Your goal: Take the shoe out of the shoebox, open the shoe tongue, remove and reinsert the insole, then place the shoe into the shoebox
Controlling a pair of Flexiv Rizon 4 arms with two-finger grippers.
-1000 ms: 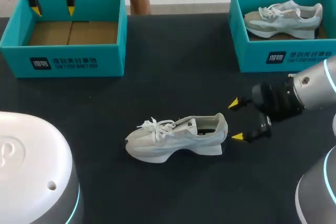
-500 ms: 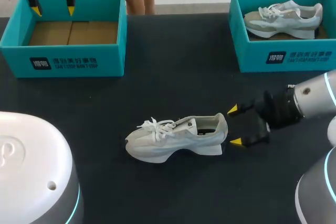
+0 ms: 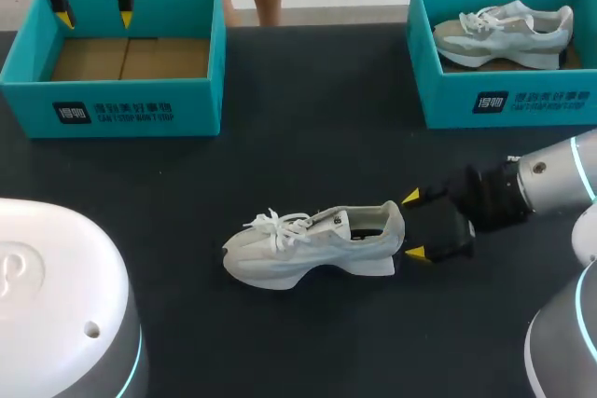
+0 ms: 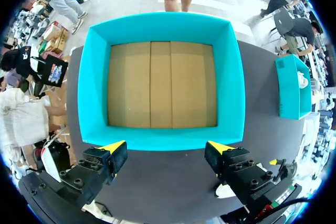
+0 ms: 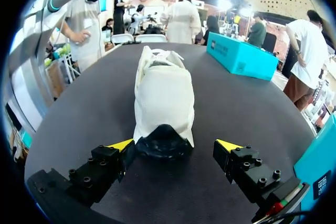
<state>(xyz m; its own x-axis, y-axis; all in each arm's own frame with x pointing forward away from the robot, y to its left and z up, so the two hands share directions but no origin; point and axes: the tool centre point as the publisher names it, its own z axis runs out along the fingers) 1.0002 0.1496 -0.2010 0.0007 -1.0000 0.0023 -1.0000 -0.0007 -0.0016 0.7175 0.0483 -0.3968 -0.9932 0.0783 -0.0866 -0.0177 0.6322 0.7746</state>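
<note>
On the worktop (image 3: 308, 118) our right fingers (image 3: 411, 197) sit spread at the heel of the shoe (image 3: 312, 244); our left fingers (image 3: 124, 18) hang spread over a shoebox (image 3: 112, 104).

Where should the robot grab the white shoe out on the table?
Probably by its heel, coming from behind. The shoe stands upright on its sole with the heel facing the right gripper, whose open jaws stand wider than that narrow end.

Dark table (image 3: 308, 128); at far right corner, second teal box (image 3: 438, 90) holding spare pale shoe (image 3: 504, 30).
</note>
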